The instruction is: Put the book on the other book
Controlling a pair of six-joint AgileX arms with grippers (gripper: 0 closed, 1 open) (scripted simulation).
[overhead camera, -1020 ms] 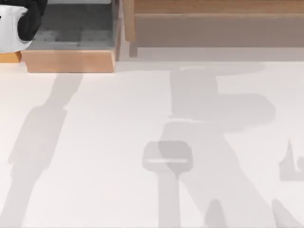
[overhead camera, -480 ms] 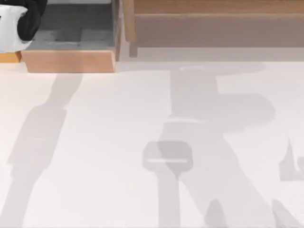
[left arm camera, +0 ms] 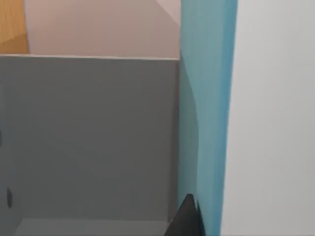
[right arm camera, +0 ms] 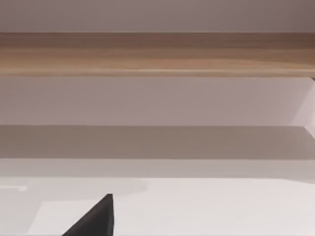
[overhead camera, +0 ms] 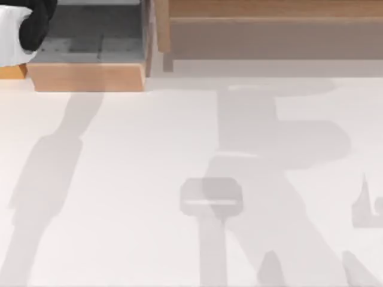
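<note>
At the top view's far left corner, the left arm [overhead camera: 27,27] is cut off. Beside a grey wall [left arm camera: 93,137], a blue book [left arm camera: 206,113] is seen upright; finger states cannot be told.

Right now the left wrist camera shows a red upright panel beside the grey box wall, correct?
Not quite: the upright panel is light blue, not red. The left wrist view shows it standing right beside the grey box wall, as you said.

The table [overhead camera: 119,179] surface is smooth, matt and white. The shelf [overhead camera: 90,76] front is light wood with fine grain; its interior panels are matt grey.
</note>
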